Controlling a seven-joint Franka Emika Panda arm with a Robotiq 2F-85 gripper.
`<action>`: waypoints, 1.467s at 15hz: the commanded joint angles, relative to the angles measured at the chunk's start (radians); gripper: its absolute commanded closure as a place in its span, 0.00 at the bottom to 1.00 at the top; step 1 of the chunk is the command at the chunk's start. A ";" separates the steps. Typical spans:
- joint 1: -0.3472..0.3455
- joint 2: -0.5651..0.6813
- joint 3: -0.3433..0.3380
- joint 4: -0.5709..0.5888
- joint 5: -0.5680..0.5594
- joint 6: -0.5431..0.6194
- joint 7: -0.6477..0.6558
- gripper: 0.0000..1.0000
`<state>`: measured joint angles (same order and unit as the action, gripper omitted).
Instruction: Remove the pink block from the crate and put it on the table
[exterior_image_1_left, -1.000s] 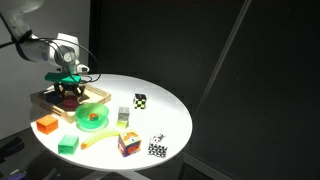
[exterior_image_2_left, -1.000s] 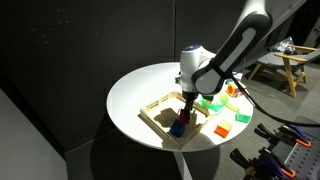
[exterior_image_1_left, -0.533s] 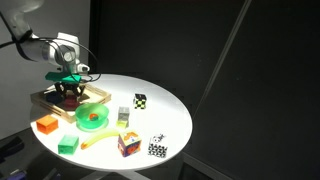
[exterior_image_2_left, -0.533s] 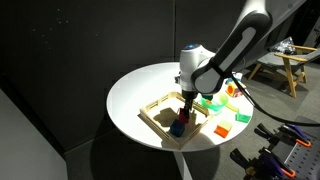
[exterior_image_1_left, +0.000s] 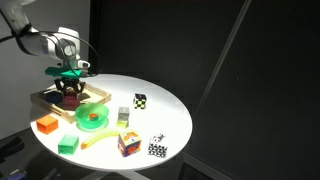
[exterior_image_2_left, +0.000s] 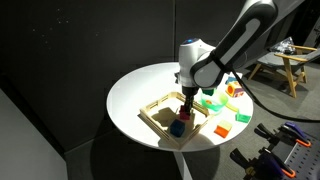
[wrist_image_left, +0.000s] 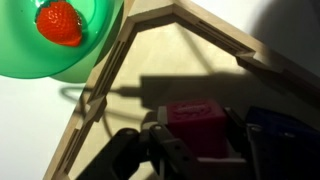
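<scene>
Gripper (wrist_image_left: 197, 130) clamped on pink block (wrist_image_left: 195, 115); fingers (wrist_image_left: 162, 140) pressed against opposite side faces. Block located inside crate (wrist_image_left: 200, 55), over wood floor; contact with floor not determinable. Blue block (wrist_image_left: 285, 130) just beside, same crate. Beyond crate rim: green bowl (wrist_image_left: 95, 55) containing strawberry (wrist_image_left: 60, 22), on white table (wrist_image_left: 285, 20).

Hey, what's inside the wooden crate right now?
A pink block, clamped in the gripper, with a blue block beside it. The crate floor beneath the gripper is visible.
</scene>
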<state>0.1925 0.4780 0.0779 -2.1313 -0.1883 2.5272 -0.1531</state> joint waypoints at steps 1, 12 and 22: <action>-0.007 -0.064 0.013 0.002 0.004 -0.094 0.027 0.68; -0.041 -0.190 0.003 -0.008 0.013 -0.237 0.080 0.68; -0.103 -0.296 -0.011 -0.049 0.033 -0.254 0.074 0.68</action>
<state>0.1081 0.2375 0.0701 -2.1437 -0.1799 2.2732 -0.0800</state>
